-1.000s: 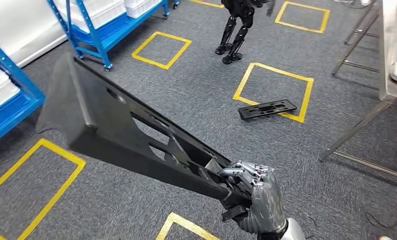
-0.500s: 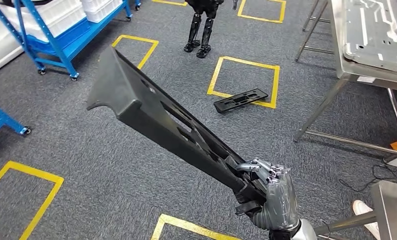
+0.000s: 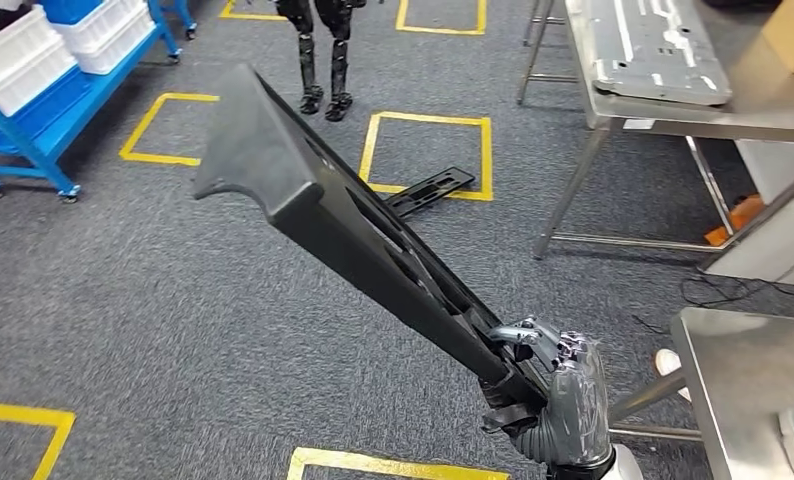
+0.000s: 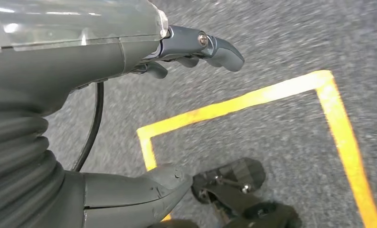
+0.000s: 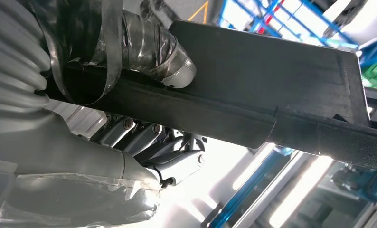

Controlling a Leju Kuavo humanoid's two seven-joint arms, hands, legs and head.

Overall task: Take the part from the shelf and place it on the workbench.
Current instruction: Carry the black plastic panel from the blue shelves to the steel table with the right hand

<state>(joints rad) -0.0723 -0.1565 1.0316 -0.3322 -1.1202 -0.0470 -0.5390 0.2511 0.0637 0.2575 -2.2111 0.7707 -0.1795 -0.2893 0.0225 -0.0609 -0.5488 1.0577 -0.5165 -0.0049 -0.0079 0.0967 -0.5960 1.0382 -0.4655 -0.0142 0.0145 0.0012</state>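
Note:
The part (image 3: 343,215) is a long black plastic panel with slots along it, and my right hand (image 3: 558,395) grips its near end. It slants up and away to the left over the grey carpet. In the right wrist view the thumb presses on the dark panel (image 5: 253,90) and the fingers curl under it. My left hand (image 4: 129,61) hangs over the carpet with fingers apart and nothing in it. A steel workbench (image 3: 763,105) stands at the far right with a grey metal sheet (image 3: 653,40) lying on it.
A second black panel (image 3: 428,190) lies on the floor by a yellow square. Another robot's legs (image 3: 323,70) stand beyond it. Blue shelving (image 3: 43,100) with white bins is at the far left. A second steel table (image 3: 743,390) sits near right, with a person's shoe (image 3: 665,360) beside it.
The whole view has swung to the right: the shelving slid off left and the workbench came further in. My right hand still holds the panel the same way.

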